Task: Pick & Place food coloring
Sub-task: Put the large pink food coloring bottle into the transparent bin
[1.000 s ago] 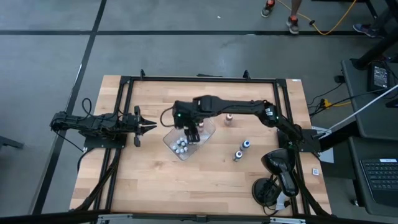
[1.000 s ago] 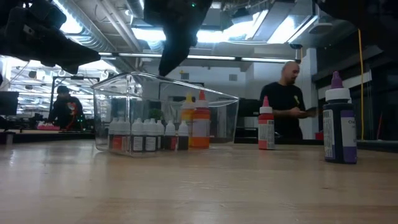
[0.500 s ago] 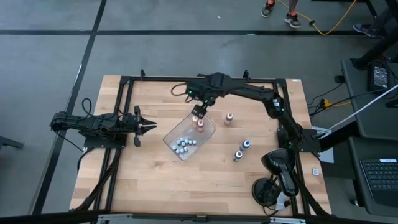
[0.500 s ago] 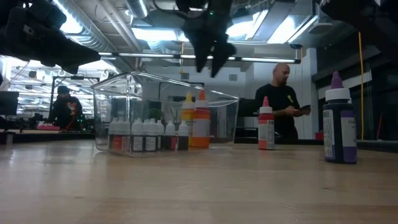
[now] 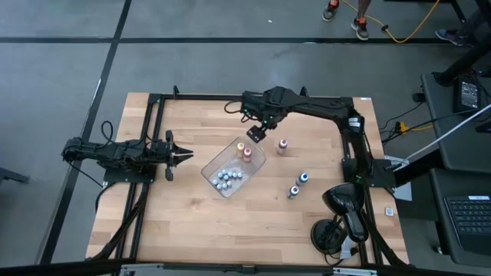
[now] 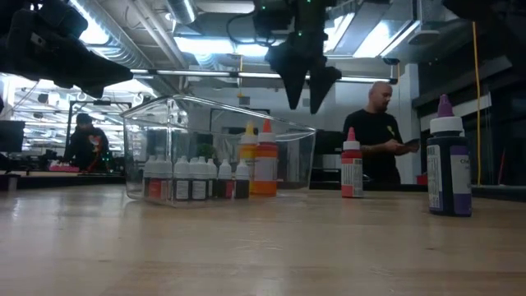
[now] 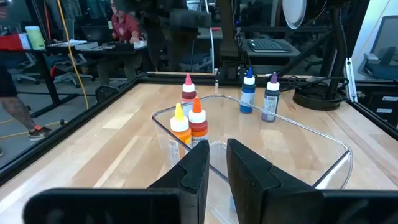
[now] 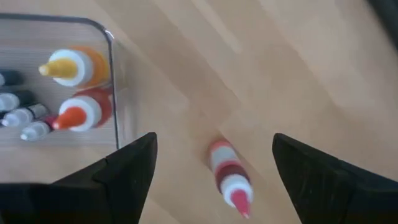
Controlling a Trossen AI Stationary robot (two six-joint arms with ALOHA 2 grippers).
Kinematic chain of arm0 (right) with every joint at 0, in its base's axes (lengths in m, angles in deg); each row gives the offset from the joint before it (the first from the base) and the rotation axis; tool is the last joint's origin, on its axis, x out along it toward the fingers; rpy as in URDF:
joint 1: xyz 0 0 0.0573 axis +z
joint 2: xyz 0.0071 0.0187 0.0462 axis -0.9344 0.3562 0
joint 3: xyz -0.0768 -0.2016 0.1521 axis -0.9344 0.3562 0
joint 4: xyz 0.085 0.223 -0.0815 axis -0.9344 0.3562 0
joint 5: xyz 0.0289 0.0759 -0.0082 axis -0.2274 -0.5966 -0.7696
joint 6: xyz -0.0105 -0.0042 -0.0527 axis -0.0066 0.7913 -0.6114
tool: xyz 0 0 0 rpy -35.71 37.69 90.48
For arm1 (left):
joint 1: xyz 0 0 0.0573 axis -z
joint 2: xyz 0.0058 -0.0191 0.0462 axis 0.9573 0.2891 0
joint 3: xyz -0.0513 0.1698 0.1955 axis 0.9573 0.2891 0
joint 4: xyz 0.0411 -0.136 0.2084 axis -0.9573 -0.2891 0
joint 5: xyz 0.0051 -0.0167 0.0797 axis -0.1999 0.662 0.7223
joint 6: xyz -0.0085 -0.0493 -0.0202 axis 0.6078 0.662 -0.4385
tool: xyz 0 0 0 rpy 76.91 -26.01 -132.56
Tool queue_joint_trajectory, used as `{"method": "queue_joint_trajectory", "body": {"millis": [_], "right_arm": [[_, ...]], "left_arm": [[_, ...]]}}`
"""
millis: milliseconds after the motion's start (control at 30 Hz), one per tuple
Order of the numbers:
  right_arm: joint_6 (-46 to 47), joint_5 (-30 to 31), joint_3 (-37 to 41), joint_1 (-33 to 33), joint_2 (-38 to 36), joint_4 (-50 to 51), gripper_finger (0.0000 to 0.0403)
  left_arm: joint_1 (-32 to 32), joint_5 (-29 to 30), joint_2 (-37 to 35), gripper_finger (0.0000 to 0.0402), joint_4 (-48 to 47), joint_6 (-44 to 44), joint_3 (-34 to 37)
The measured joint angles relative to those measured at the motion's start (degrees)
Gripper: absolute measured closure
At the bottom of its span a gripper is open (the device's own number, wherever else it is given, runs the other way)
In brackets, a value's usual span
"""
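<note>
Right gripper (image 5: 256, 133) is open and empty, fingers spread wide, hanging in the air above the table (image 5: 184, 222). In the right wrist view the red-capped bottle (image 8: 227, 177) stands on the wood directly below, between the two fingers, so that looks like the next pick.

Just beside the gripper, toward the left arm: the clear tray (image 5: 217, 188), with an orange bottle (image 8: 82, 112) and a yellow bottle (image 8: 72, 66) at its near end and a cluster of small pale-capped bottles (image 5: 227, 178) further in. Further out on the other side, a blue bottle (image 5: 304, 179) and a purple bottle (image 5: 294, 191) stand loose on the table, well apart from the tray.

Handling, my read: small plastic squeeze bottle, light, tall and narrow, tips easily if nudged. Body is probably smooth and a bit squashy. Take it on the body below the cap, fingers square to it, moderate squeeze.

Left gripper (image 5: 184, 154) is shut and parked at its own side of the table, pointing at the tray.

People in the room behind, not near the table.
</note>
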Motion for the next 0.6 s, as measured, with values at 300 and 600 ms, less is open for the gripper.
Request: {"method": "queue_joint_trajectory", "body": {"millis": [300, 600], "right_arm": [[7.5, -1.6, 18.0, 1.0, -8.4, -7.2, 0.0084], [8.4, -2.8, 35.8, 1.0, -16.7, -16.6, 0.0084]], "left_arm": [[0.0, 0.0, 0.0, 0.0343, 0.0, 0.0, 0.0], [0.0, 0.0, 0.0, 0.0348, 0.0, 0.0, 0.0]]}}
